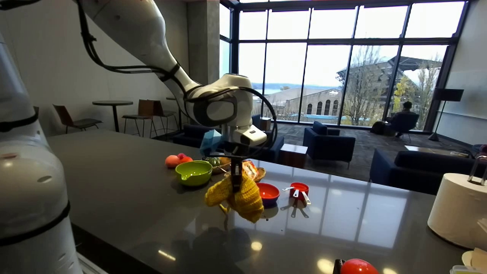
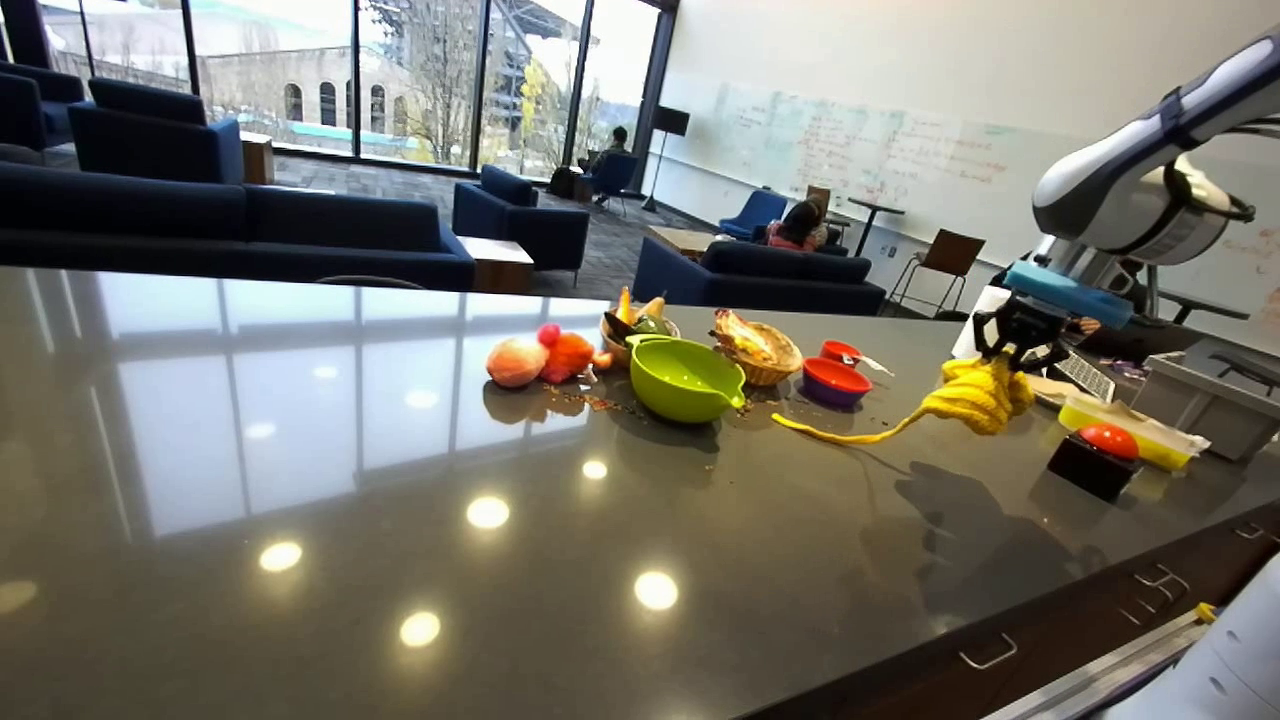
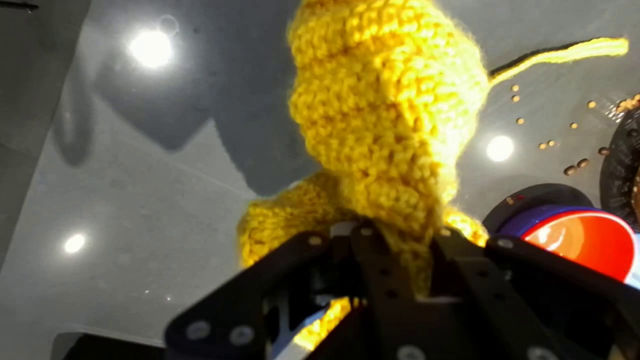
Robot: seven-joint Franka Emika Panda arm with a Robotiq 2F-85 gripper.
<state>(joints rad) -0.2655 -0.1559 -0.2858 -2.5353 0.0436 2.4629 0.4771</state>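
The yellow knitting (image 2: 982, 397) hangs from the gripper (image 3: 406, 245), raised off the counter (image 2: 540, 580) and to the right of the green bowl (image 2: 685, 380) in both exterior views; in the wrist view the fingers (image 3: 384, 280) stand close together, pinching a narrow fold of it between them, so the grasp and the lift look done; its loose folds droop below the fingertips, while a long tie (image 2: 850, 437) trails from it toward the green bowl; I cannot tell whether the tip of that tie touches the counter.

Left undone, as far as I can judge, are the setting down and the letting go; the knitting seems to have no support but the pinch, except perhaps at that tip.

Nothing else is in the grip; the red and purple bowl (image 2: 836, 382) stands to the right of the green bowl in both exterior views, as do the red measuring cups (image 1: 299, 187) and a basket (image 2: 780, 371); a peach-coloured ball (image 2: 515, 363) and an orange-red lump (image 2: 568, 357) lie to its left; the red button (image 2: 1108, 440) on its black box (image 2: 1090, 468) sits well apart from it, far to the right in an exterior view.
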